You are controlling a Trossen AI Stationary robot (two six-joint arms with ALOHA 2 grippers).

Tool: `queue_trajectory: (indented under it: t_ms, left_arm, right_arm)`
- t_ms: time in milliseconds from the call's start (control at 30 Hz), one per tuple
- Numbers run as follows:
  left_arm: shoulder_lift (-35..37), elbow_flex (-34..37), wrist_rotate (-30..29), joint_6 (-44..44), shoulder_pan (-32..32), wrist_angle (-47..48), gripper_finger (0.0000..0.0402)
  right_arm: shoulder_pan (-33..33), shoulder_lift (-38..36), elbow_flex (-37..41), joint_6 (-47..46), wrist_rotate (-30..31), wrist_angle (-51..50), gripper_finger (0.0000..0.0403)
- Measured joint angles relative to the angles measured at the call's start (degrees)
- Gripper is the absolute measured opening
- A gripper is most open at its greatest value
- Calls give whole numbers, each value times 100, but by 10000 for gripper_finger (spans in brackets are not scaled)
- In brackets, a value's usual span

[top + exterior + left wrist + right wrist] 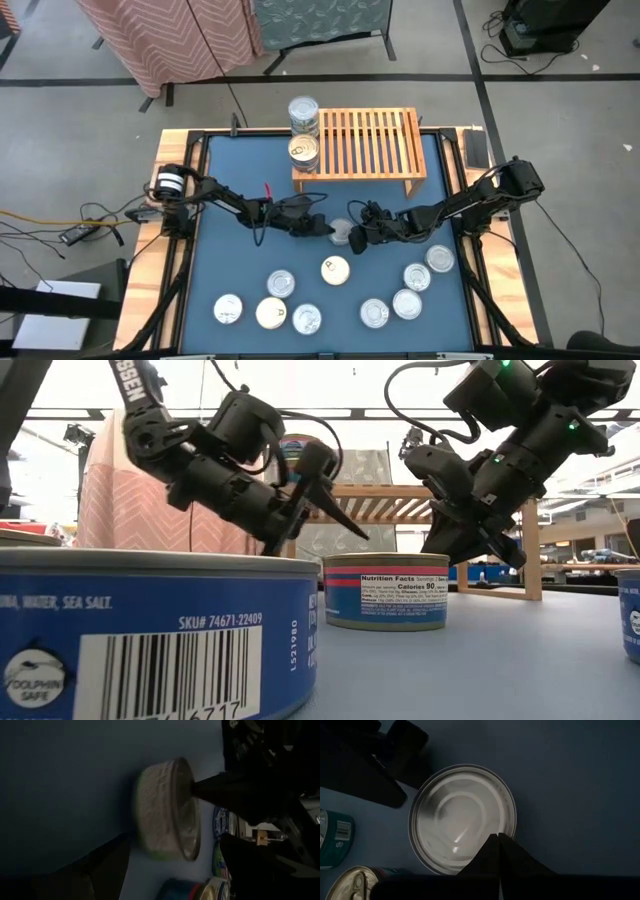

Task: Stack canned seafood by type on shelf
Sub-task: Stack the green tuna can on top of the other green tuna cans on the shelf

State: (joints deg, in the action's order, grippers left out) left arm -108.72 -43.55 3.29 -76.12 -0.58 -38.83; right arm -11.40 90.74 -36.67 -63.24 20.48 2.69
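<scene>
Silver-topped tins of canned seafood [405,303] lie scattered across the blue table [230,250], roughly ten unsorted, while only two stand on the left end of the light-wood shelf [365,145], one short stack [304,116] at its back corner and one [304,152] at its front, so most of the sorting appears left to do. Both arms reach low toward the table's middle, where the left gripper [322,226], fingers spread apart, flanks a lone tin [341,233] without yet clamping it, and the right gripper [358,239], fingers pressed together and empty, points down at that tin's lid.
</scene>
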Motion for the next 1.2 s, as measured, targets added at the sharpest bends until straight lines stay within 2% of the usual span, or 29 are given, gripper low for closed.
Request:
queue_trajectory:
  t_ms: [367,467,667,800,1200]
  left_arm:
    - [-128,-172,-73,-103,-7,76,303]
    - [-131,-172,55,-180,-1,46,268]
    - [-138,-155,85,-62,41,-104,173]
    - [-132,-165,92,-49,45,50,139]
    - [-136,-157,-289,101,116,-18,134]
  right_arm:
    - [0,0,6,60,-20,-23,0]
    - [0,0,8,69,-21,-43,0]
    - [0,2,17,153,-28,-82,0]
    - [2,2,20,169,-14,-82,0]
    - [2,-1,121,82,-12,34,0]
